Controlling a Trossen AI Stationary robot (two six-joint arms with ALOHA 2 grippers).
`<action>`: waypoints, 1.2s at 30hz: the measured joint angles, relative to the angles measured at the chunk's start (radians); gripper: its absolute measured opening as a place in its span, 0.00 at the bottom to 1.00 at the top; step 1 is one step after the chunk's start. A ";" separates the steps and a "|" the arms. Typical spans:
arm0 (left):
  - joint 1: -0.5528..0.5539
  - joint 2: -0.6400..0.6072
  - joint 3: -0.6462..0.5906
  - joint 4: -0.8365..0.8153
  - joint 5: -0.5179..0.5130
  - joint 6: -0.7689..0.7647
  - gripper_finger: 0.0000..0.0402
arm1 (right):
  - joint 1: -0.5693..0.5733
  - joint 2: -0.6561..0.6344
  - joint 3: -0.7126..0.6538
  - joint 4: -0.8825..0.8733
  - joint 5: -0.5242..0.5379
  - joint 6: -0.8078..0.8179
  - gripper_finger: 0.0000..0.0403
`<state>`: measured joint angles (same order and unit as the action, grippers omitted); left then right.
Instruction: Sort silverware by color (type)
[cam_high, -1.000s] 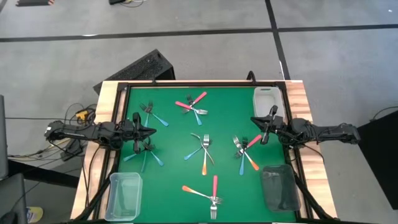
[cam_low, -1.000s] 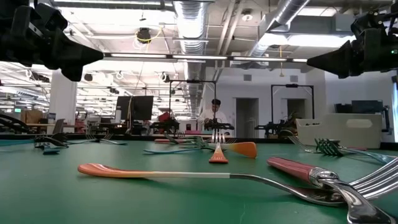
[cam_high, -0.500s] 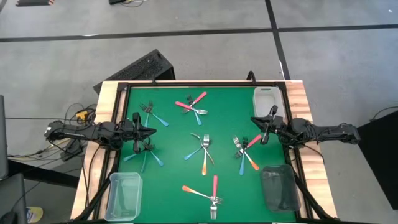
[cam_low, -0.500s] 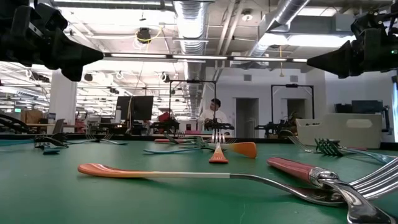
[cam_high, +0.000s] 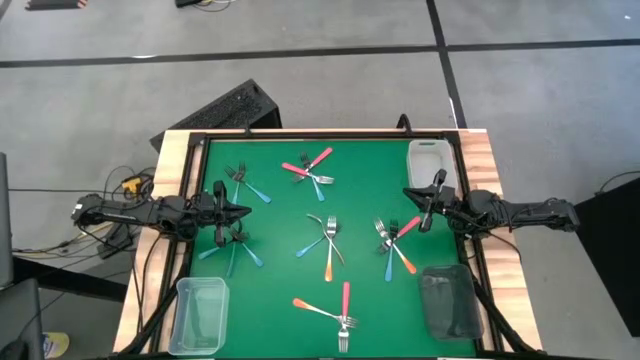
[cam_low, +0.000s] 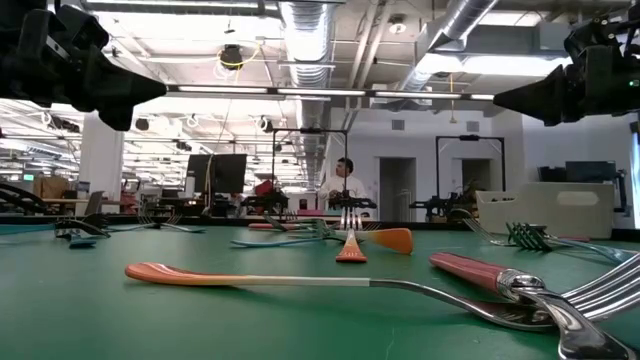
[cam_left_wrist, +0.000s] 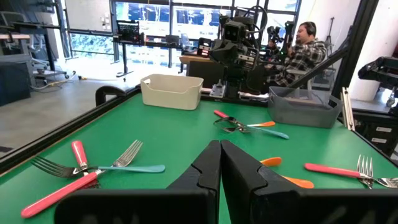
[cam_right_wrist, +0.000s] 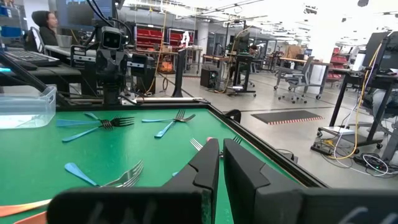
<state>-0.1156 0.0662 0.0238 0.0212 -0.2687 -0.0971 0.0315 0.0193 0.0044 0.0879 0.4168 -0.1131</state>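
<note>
Small forks with silver tines and pink, orange or light blue handles lie flat on the green table in several loose clusters: far left (cam_high: 243, 183), far middle (cam_high: 311, 168), centre (cam_high: 327, 244), right (cam_high: 394, 243), near middle (cam_high: 335, 311) and left (cam_high: 232, 250). My left gripper (cam_high: 247, 210) (cam_left_wrist: 220, 163) hovers shut above the left side, over the left cluster's far end. My right gripper (cam_high: 408, 192) (cam_right_wrist: 221, 155) hovers slightly open above the right side, just beyond the right cluster. The low view shows both held high over the table. Neither holds a fork.
A white bin (cam_high: 429, 160) stands at the far right corner, a dark grey bin (cam_high: 450, 300) at the near right corner, and a clear bin (cam_high: 200, 312) at the near left corner. A raised black rim (cam_high: 320, 133) frames the table. People sit in the room beyond.
</note>
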 joint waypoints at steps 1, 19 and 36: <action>0.000 0.000 0.000 0.000 -0.001 0.009 0.00 | 0.000 0.000 0.000 0.000 0.000 0.000 0.12; 0.045 0.016 -0.001 0.156 -0.219 0.285 0.00 | -0.096 0.036 0.052 -0.039 0.060 0.344 0.13; 0.382 0.431 -0.001 0.535 -0.072 0.203 0.23 | -0.105 0.613 0.374 -0.465 -0.030 0.769 0.32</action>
<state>0.2669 0.4972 0.0231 0.5559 -0.3410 0.1062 -0.0733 0.6319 0.3785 -0.3776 0.3872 0.6558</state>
